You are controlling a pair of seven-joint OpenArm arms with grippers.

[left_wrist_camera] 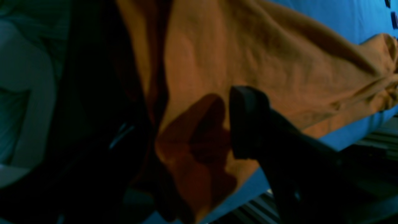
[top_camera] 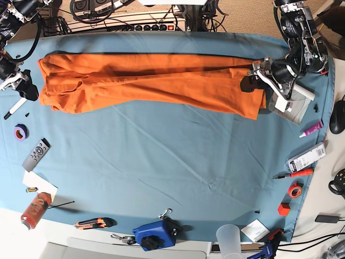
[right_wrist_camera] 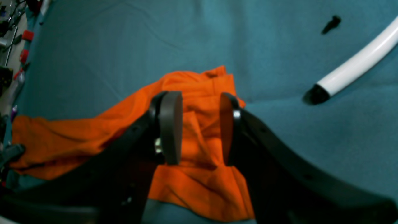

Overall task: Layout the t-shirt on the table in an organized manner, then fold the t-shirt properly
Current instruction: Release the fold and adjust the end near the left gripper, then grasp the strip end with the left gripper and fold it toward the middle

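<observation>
I work from the plain bright orange short-sleeved t-shirt (top_camera: pixel 151 81), which lies stretched in a long rumpled band across the far half of the big table draped in smooth teal-blue cloth (top_camera: pixel 172 162), still bunched lengthwise rather than spread flat. To lay it out well, I judge both ends should be taken at an outer edge and drawn apart and toward the near side together, so the body opens without a twist; a pinch on a single layer would be best, since grabbing a bunch would only drag the folds along. At the shirt's left end in the base view sits my right gripper (right_wrist_camera: pixel 199 127): its two dark oval pads stand moderately apart and hover over the crumpled orange fabric at that end, with nothing clamped between them; I cannot tell whether the tips graze the cloth. A white tube with a dark tip (right_wrist_camera: pixel 357 67) rests on the table just beyond that end of the shirt. At the shirt's right end is my left gripper (top_camera: pixel 257 75), about half open; one dark finger (left_wrist_camera: pixel 248 121) is right at the orange hem near the table edge, but nothing shows as held.
</observation>
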